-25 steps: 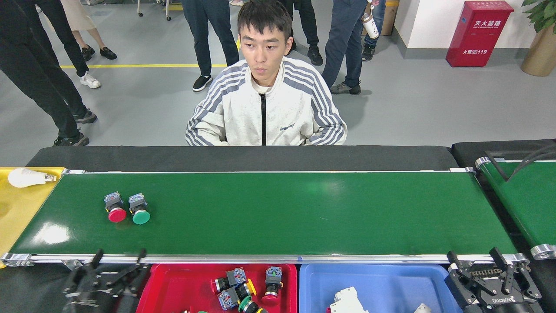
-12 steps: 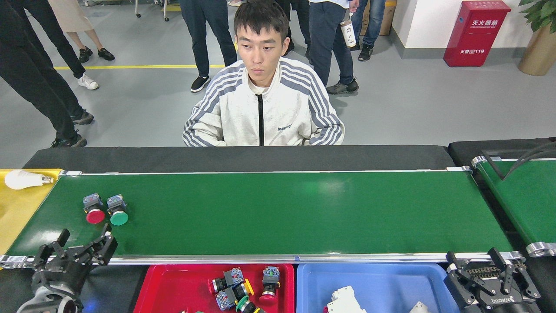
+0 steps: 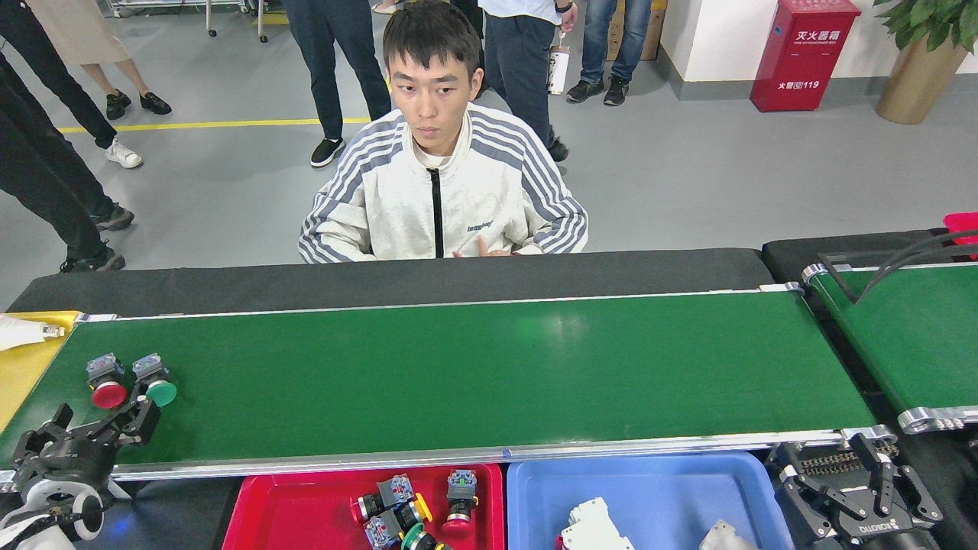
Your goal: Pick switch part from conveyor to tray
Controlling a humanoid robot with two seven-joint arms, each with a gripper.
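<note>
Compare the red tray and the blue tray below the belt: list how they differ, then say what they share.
Colour: the red tray is red, the blue tray blue. Place: the red tray is left of the blue tray. Contents: the red tray holds push-button switches with coloured caps; the blue tray holds white parts and much bare floor. Both are shallow plastic bins touching side by side at the conveyor's near rail.

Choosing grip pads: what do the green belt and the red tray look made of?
Conveyor: looks like smooth glossy rubber or PVC, since it mirrors ceiling light; its edge rails look like bare aluminium. Red tray: apparently moulded plastic, uniform colour, rounded rim, slight sheen.
</note>
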